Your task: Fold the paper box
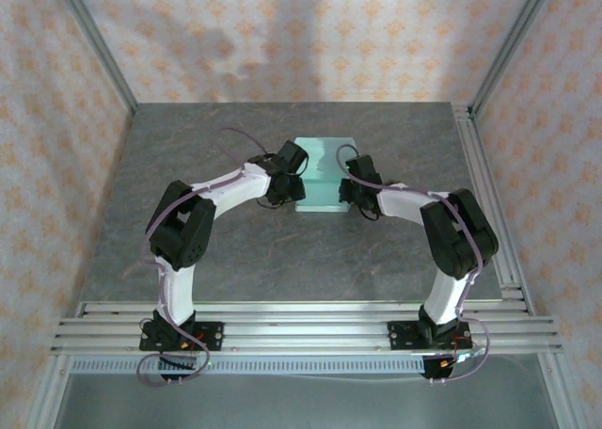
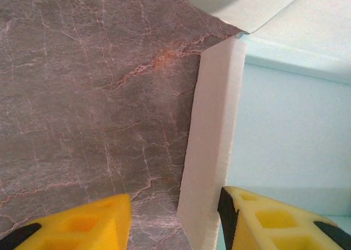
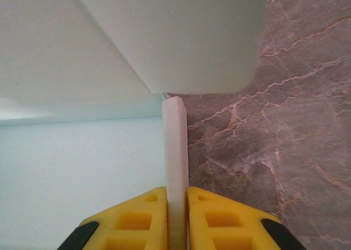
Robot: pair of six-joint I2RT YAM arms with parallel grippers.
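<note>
From above, paper box (image 1: 321, 169) sides are partly hidden.

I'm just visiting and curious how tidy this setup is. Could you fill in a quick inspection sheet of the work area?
Surface: grey marbled tabletop, no damage visible.
Job's things: pale green paper box, partly folded, lying mid-table between the arms, with its left flap and right flap raised.
Clutter: nothing seen.
Grippers: left fingers open, straddling the left flap; right fingers shut on the right flap.
Cables: purple cable along each arm, looping at the bases.
Surroundings: patterned walls; aluminium rails at the near edge.
</note>
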